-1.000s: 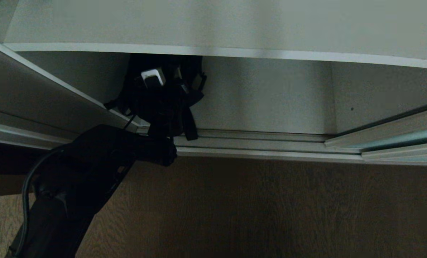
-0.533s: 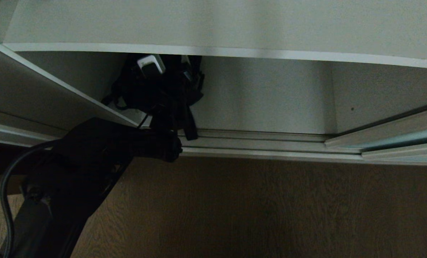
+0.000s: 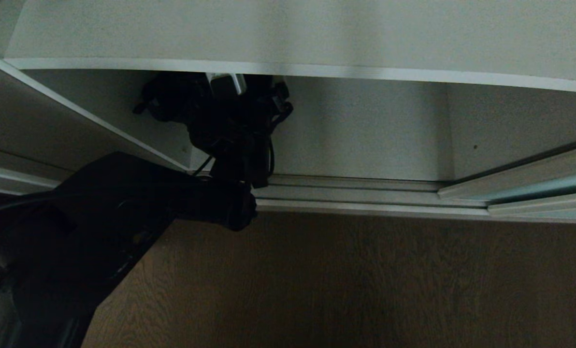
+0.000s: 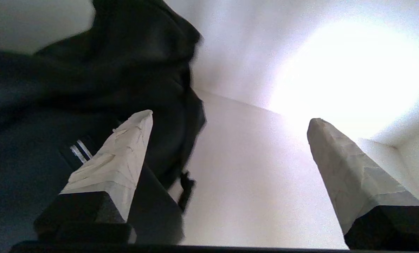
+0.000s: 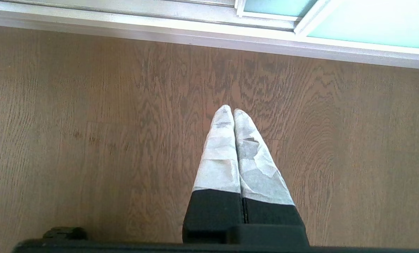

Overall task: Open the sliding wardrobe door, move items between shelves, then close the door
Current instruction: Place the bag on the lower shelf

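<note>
While my left fingers (image 4: 144,121) stand wide apart with nothing between them, black strappy bundle (image 3: 230,125) sits just beside them, under shelf (image 3: 288,70). Right fingers (image 5: 227,119) pressed together above wood floor (image 5: 90,123).

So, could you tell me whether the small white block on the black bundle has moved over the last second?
Yes. The small white block has shifted up and right, now tucked against the white front edge of the shelf.

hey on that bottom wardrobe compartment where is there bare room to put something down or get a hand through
The compartment floor is bare from the black strappy bundle across to the right side wall, under the shelf above. The left corner is crowded: the bundle hangs there with the open left gripper beside it. The parked right gripper hangs over wooden flooring.
</note>
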Motion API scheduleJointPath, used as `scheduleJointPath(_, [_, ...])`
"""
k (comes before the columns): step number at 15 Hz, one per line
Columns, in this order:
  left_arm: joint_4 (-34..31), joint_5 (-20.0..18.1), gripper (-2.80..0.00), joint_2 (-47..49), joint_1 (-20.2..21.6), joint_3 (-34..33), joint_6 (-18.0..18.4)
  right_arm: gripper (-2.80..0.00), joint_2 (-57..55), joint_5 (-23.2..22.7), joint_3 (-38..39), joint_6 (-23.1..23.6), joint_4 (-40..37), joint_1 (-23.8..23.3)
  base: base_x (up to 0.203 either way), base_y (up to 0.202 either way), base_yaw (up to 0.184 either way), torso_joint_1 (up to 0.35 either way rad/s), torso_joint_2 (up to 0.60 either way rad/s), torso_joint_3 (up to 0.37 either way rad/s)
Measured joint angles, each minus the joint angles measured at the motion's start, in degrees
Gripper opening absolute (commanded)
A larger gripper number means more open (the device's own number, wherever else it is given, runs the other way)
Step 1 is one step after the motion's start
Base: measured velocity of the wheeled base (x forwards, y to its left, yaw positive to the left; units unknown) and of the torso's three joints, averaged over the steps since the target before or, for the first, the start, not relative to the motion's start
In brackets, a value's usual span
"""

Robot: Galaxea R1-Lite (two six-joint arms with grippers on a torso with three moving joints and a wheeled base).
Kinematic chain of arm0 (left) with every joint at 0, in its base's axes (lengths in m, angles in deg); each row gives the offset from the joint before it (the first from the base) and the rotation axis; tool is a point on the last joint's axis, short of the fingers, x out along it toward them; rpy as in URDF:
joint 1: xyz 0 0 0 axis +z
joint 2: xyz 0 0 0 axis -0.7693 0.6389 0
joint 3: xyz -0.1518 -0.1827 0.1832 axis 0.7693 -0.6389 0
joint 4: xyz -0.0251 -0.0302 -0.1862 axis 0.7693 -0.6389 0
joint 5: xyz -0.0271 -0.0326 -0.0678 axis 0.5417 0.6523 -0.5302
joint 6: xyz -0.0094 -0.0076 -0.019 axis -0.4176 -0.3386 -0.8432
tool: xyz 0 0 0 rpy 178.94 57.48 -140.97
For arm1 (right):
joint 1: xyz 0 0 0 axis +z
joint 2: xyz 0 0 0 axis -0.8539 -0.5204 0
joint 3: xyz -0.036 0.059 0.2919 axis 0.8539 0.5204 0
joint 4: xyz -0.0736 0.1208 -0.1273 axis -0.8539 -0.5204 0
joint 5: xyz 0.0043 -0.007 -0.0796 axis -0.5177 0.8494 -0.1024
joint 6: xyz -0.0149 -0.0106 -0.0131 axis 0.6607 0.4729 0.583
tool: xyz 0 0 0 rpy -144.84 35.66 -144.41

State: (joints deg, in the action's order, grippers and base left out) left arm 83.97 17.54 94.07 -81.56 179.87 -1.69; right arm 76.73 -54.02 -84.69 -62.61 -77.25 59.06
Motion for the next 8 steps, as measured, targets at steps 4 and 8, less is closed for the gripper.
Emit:
scheduleJointPath(4, [0.0,0.1,0.0,-1.8,-2.1,-7.3,0.1,-2.8,0.0,0.0,0.0,0.0,0.0,0.0,0.0,0.0,0.0,0.0,0.0,0.0])
scheduleJointPath(8, [0.0,0.0,-2.8,-3.5,-4.5,-16.4,-0.4,-2.8,0.0,0.0,0.0,0.0,0.0,0.0,0.0,0.0,0.0,0.0,0.0,0.0])
